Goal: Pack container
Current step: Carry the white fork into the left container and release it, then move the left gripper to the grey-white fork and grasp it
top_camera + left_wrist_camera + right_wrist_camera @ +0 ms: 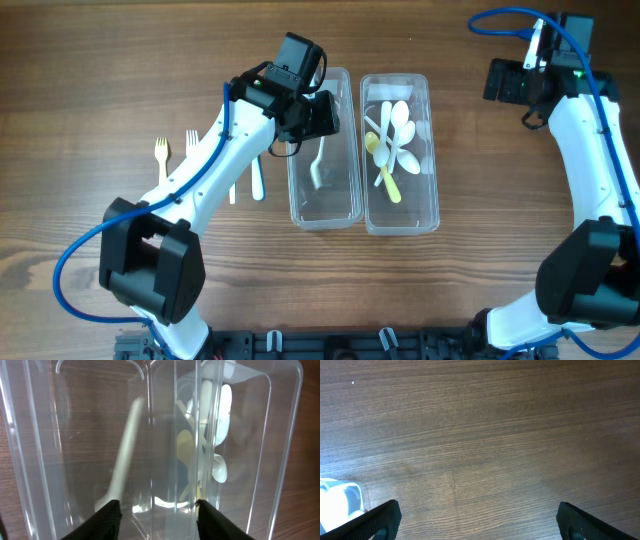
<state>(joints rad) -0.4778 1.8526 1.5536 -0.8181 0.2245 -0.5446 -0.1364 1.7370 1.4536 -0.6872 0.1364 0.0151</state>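
Two clear containers sit side by side mid-table. The left container (345, 205) (30, 460) has one white utensil (319, 165) (124, 457) in it, blurred in the left wrist view. The right container (430, 200) (280, 435) contains several white spoons (400, 125) (222, 410) and a yellow spoon (385, 170) (186, 452). My left gripper (320, 115) (157, 512) hangs over the far end of the left container, open, nothing between its fingers (107, 520). My right gripper (505, 80) (477, 520) is open over bare wood at the far right.
On the table left of the containers lie a yellow fork (161, 153), a white fork (191, 143), another white utensil and a blue one, partly under the left arm. A corner of a container (340, 502) shows at the right wrist view's left edge.
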